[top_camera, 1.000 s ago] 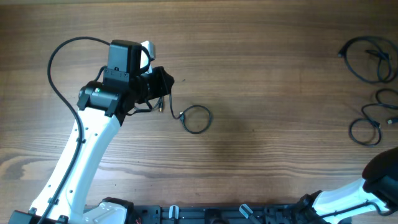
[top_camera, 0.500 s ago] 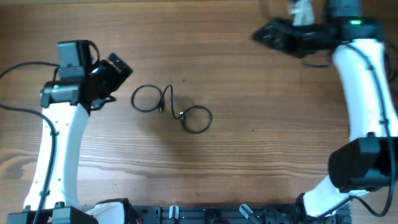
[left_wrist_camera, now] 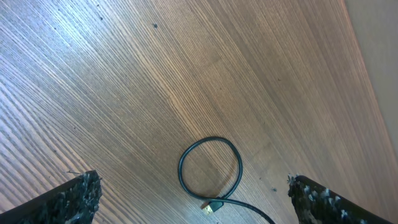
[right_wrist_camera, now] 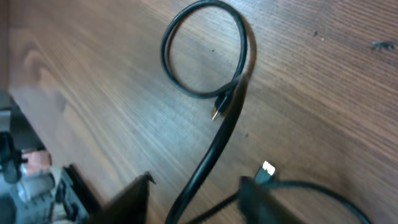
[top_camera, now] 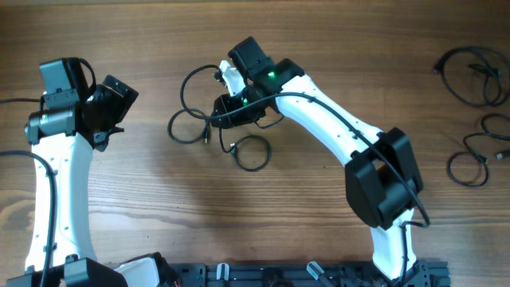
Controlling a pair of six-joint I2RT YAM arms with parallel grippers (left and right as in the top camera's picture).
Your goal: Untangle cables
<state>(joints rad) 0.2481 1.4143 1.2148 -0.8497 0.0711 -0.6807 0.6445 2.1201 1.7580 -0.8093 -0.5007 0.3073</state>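
- Your right gripper [right_wrist_camera: 196,196] is the tool on the work. Its fingers [right_wrist_camera: 134,199] stand partway apart with one black strand [right_wrist_camera: 217,143] running through the gap. It is only straddled, not yet pinched.
- The strand's long axis leads straight out ahead of the fingertips to a closed loop [right_wrist_camera: 166,59] lying flat on the table [right_wrist_camera: 323,93]. A thin plug tip [right_wrist_camera: 216,113] sits where the loop and strand cross.
- Just to one side of those fingertips lies a pale-ended plug [right_wrist_camera: 267,168] on the same cord.
- From overhead, the tangled cable lies under and just beside the right gripper [top_camera: 229,108]. You can count two loops: a small loop [top_camera: 183,88] out past its tip, and a second loop [top_camera: 253,169] back towards the arm's base.
- Your left gripper [left_wrist_camera: 193,186] is spread wide and holds nothing. One coil [left_wrist_camera: 180,171] with a gold plug [left_wrist_camera: 208,207] lies ahead of it, between its fingers' lines but apart from them.
- The right arm is nearer, already at the knot; the left gripper [top_camera: 115,100] sits near but clear. The coming pull likely turns on drawing the strand back along its own axis, away from the small loop.
- Count: two arms and one knotted bundle. Well behind the right arm are loose coils, an upper group [top_camera: 470,76] and a lower one [top_camera: 470,163]. How many cords they hold, you cannot tell.
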